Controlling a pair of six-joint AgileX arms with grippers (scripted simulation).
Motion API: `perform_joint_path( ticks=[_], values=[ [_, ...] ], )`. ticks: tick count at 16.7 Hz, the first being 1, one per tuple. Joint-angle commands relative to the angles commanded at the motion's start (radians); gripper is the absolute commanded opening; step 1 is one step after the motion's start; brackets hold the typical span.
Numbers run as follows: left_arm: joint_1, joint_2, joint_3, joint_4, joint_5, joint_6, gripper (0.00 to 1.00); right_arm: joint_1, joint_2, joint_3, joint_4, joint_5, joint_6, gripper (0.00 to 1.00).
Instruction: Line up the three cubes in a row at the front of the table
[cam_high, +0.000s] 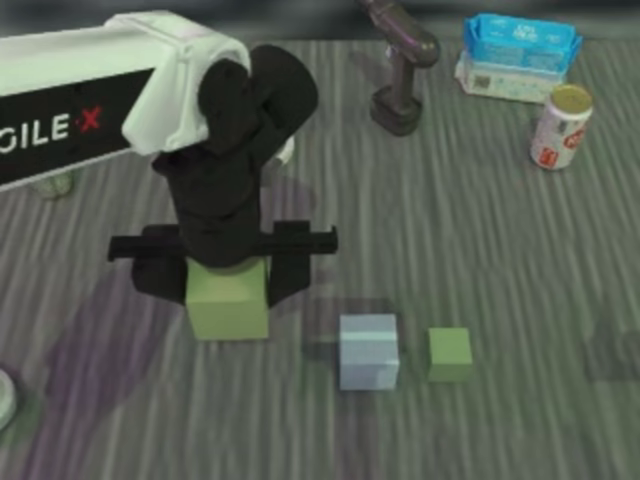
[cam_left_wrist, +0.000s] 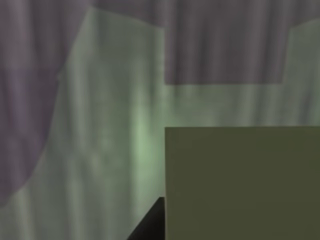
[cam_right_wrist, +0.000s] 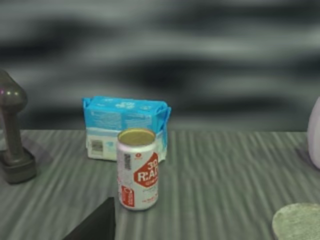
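Note:
The large olive-green cube (cam_high: 228, 305) is held above the grey table (cam_high: 500, 250) at front left. My left gripper (cam_high: 228, 275) stands straight over it, a black finger (cam_high: 160, 275) pressed to each side, shut on it. In the left wrist view the cube (cam_left_wrist: 240, 182) fills one corner, with a dark finger (cam_left_wrist: 150, 225) against its edge. To its right, in the same row, are the pale lavender-blue cube (cam_high: 368, 350) and the small darker green cube (cam_high: 450, 354). My right arm is outside the top view; its wrist view shows only a dark part of the right gripper (cam_right_wrist: 97, 225).
At the back right lie a blue-topped packet (cam_high: 518, 55) and a red-and-white can (cam_high: 560, 127). A dark tool (cam_high: 403, 70) stands at the back centre. A pale round object (cam_high: 3, 395) sits at the front left edge.

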Motion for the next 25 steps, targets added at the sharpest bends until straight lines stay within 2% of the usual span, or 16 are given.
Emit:
perform_joint_path(
  ticks=[4,11,15,25],
  values=[
    [0.006,0.009,-0.009,0.018,0.0,0.003,0.0,0.0,0.0,0.0,0.0,0.0,0.0,1.0],
    [0.002,0.085,-0.163,0.251,0.001,0.003,0.0,0.0,0.0,0.0,0.0,0.0,0.0,1.0],
    [0.001,0.091,-0.172,0.263,0.001,0.003,0.0,0.0,0.0,0.0,0.0,0.0,0.0,1.0],
    [0.001,0.091,-0.172,0.263,0.001,0.003,0.75,0.0,0.0,0.0,0.0,0.0,0.0,1.0]
  ],
)
